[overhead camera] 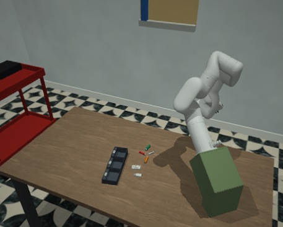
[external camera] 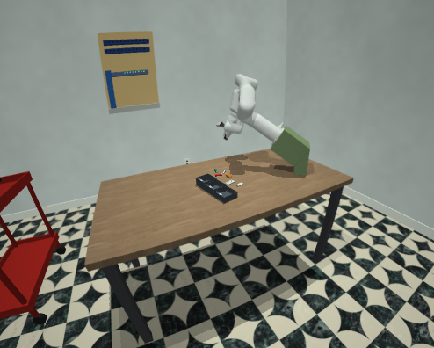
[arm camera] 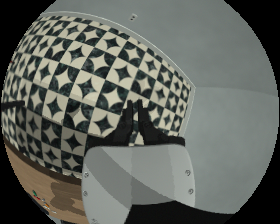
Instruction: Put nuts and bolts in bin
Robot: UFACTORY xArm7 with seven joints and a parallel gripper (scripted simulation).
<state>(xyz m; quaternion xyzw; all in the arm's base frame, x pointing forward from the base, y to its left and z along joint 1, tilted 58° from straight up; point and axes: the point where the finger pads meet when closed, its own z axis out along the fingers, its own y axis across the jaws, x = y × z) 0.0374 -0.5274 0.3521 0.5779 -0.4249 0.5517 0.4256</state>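
A dark row of three small bins point(overhead camera: 115, 165) lies mid-table; it also shows in the exterior view point(external camera: 215, 187). Their letters are too small to read. Right of the bins lie small parts: a green piece point(overhead camera: 147, 147), a red piece point(overhead camera: 141, 152), a silver bolt-like piece point(overhead camera: 151, 152), an orange piece point(overhead camera: 146, 159), a white flat tile point(overhead camera: 136, 166) and a small white piece point(overhead camera: 138, 175). My gripper point(external camera: 225, 132) hangs high in the air above the table's far side, away from the parts. In the wrist view its fingers are together with nothing between them.
The arm's green base block point(overhead camera: 217, 181) stands on the table's right part. A red cart point(overhead camera: 10, 107) with a black box stands left of the table. A poster point(external camera: 128, 69) hangs on the wall.
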